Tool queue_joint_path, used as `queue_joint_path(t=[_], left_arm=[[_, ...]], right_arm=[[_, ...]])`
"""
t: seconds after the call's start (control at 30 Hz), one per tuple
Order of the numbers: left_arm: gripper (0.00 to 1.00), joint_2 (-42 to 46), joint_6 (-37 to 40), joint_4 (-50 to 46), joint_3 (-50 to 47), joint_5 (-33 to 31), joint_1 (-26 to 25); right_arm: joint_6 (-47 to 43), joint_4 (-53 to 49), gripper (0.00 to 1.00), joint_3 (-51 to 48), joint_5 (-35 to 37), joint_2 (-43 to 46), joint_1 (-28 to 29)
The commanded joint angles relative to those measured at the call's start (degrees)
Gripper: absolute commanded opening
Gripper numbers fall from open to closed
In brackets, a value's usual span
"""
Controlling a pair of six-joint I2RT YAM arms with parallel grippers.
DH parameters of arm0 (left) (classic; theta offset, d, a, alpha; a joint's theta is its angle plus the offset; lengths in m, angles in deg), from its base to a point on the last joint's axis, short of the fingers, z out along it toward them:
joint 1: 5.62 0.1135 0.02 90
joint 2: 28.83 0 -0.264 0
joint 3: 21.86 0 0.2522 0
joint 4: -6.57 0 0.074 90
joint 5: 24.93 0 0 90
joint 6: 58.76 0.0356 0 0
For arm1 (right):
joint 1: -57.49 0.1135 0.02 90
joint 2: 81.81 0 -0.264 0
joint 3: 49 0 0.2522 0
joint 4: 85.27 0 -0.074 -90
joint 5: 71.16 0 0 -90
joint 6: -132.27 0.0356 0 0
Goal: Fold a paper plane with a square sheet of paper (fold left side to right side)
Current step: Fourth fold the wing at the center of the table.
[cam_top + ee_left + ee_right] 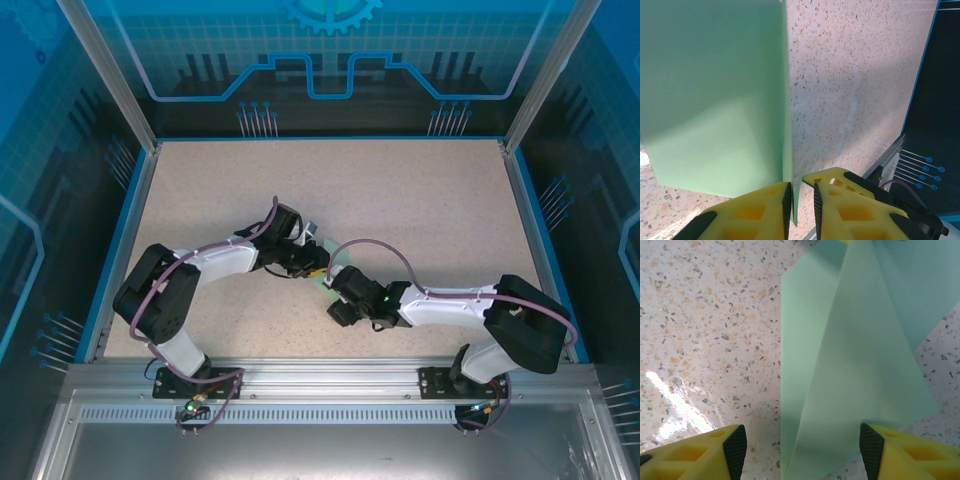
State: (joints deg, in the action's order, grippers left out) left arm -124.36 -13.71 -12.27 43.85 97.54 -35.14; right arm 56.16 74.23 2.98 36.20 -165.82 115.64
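Near the middle of the table (400, 200), seen from above, the sheet of paper (330, 281) is a small green patch. The left gripper (314, 264) and the right gripper (340, 292) meet right over the paper, and the arms hide most of it.

From the left wrist, 1 flap of the paper (715, 100) stands up like a wall. Its edge goes down between the left gripper's (800, 192) 2 yellow fingers (755, 212). They are nearly pressed together but do not pinch that edge yet.

From the right wrist, the paper (855, 390) lies in folded layers with 1 long crease. The right gripper's (802, 447) 2 fingers (705, 450) are spread wide, 1 at each side of the paper's near end. They hold nothing.

I think the fold could go crooked if the raised flap is laid down and its edges do not match. The thin paper could slip out of a pinch. It could tear if it is pulled hard. The right fingers could also push the paper along the smooth table or crumple it.
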Motion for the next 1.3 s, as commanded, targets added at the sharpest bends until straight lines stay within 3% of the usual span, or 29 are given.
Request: queue_joint_path(t=[0.0, 0.5, 0.8, 1.27], left_arm=[[0.22, -0.4, 0.4, -2.3, 2.2, 1.7, -0.3], [0.20, -1.2, 0.8, -3.3, 3.2, 1.8, -0.4], [0.21, -0.7, 1.3, -3.9, 3.4, 1.8, -0.3], [0.36, 3.5, 3.9, -8.2, 3.0, -0.1, 0.8]], right_arm=[[0.3, 3.2, 0.65, -1.0, 0.3, 0.4, 0.4], [2.6, 4.9, 0.53, -1.7, 3.0, -3.2, -0.3], [2.8, 5.3, 0.29, -2.2, 1.5, -3.0, -1.0], [4.7, 7.9, 0.00, -6.0, -2.1, -0.2, -3.0]])
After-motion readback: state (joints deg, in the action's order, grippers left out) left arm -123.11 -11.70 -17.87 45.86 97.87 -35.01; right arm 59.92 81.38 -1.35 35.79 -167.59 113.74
